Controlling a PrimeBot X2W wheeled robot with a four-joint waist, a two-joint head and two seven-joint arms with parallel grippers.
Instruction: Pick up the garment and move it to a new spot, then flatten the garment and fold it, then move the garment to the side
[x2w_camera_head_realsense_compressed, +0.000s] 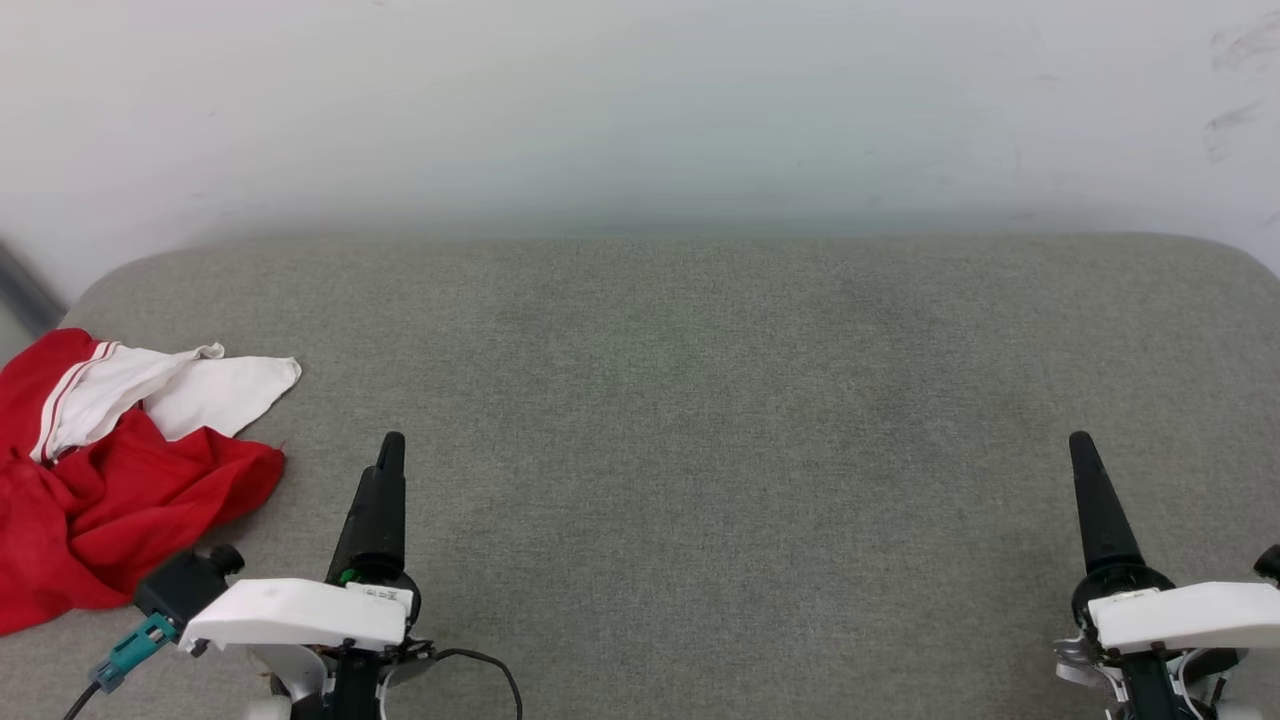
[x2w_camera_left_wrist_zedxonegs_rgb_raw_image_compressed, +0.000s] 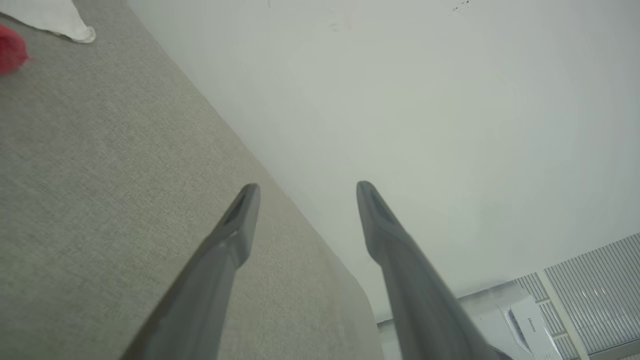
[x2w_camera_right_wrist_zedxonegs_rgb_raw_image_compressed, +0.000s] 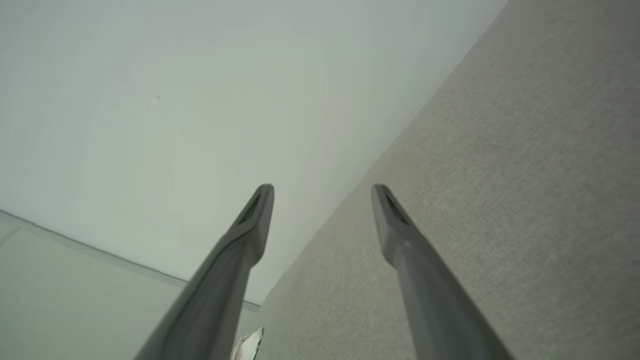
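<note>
The garment lies crumpled at the left edge of the grey padded table: red cloth with white sleeves bunched on top and a red-white stripe at a seam. Its print is hidden. My left gripper hovers just right of the garment, apart from it, fingers pointing toward the wall. In the left wrist view the left gripper is open and empty, with a white sleeve tip of the garment at the top left. My right gripper is far off at the lower right; the right wrist view shows the right gripper open and empty.
A white wall runs along the table's far edge. The table's corners are rounded. A cable with a teal plug hangs from my left wrist near the garment. A white appliance stands beyond the table's end.
</note>
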